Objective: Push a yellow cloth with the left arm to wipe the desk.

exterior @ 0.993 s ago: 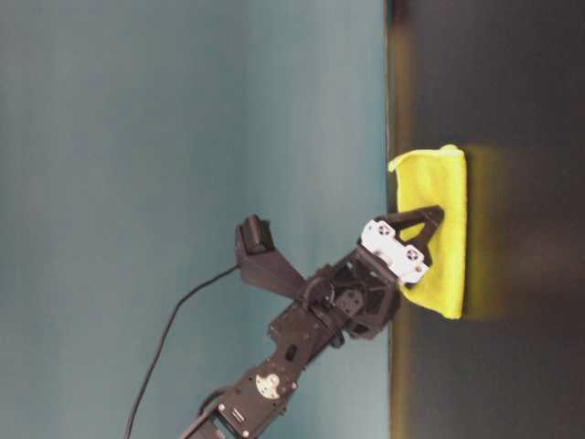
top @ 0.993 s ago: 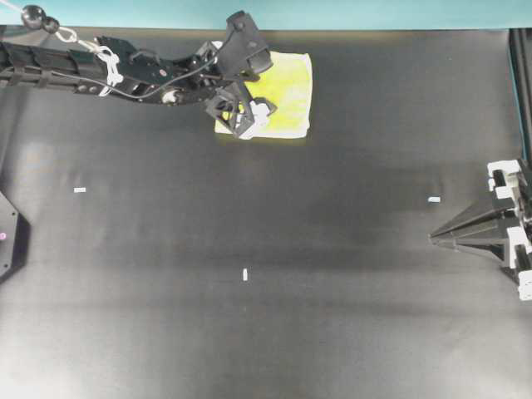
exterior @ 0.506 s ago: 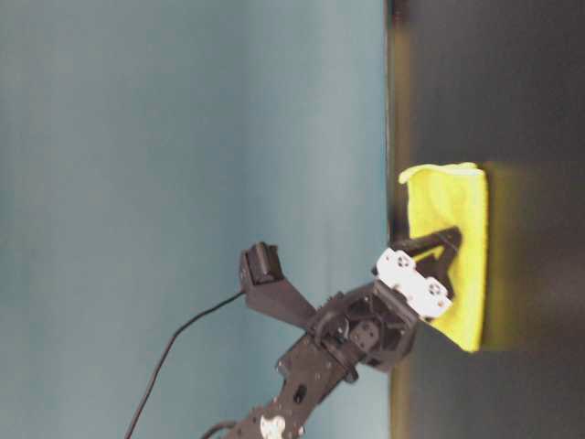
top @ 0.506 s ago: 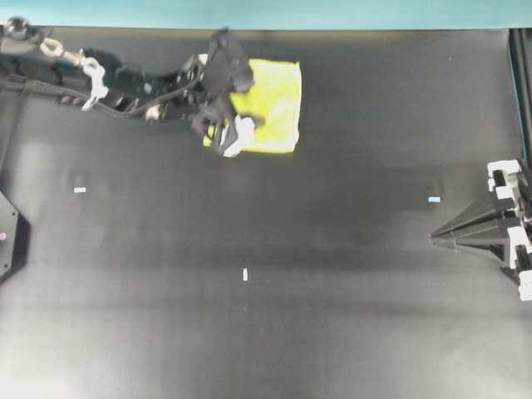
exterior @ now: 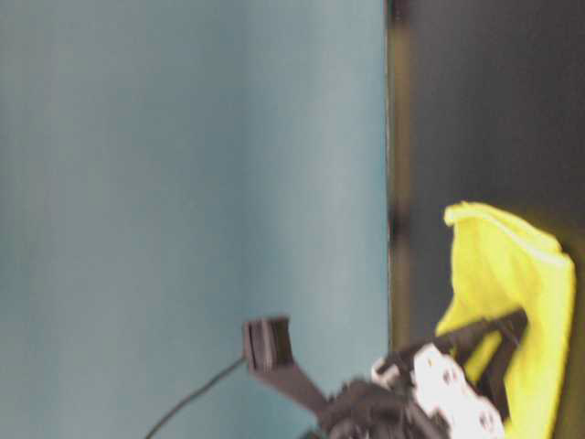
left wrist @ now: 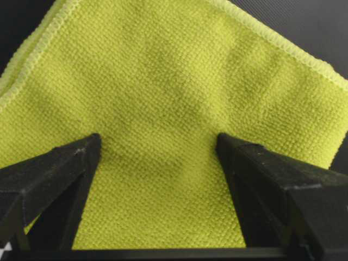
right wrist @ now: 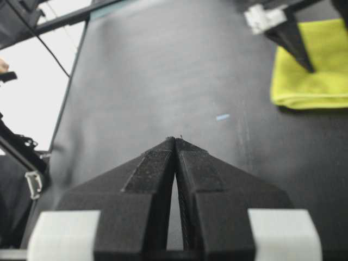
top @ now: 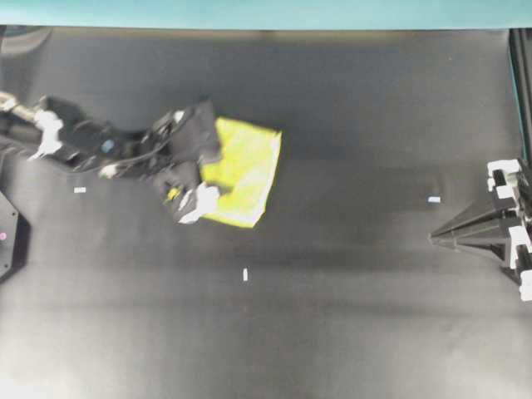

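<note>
The left end effector (left wrist: 157,147) stands wide open, fingers (left wrist: 54,174) pressed down on the yellow cloth (top: 241,170). The cloth lies flat on the black table (top: 349,316), left of centre. The right end effector (right wrist: 175,142) is closed, well apart.

My left hand (exterior: 489,366) presses its spread fingers (exterior: 494,326) onto the yellow cloth (exterior: 512,283), which lies rumpled on the black counter (exterior: 494,110) near the teal wall (exterior: 183,183).

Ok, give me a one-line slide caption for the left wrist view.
Left end effector, fingers spread wide, pressing on the yellow cloth on the black desk.
</note>
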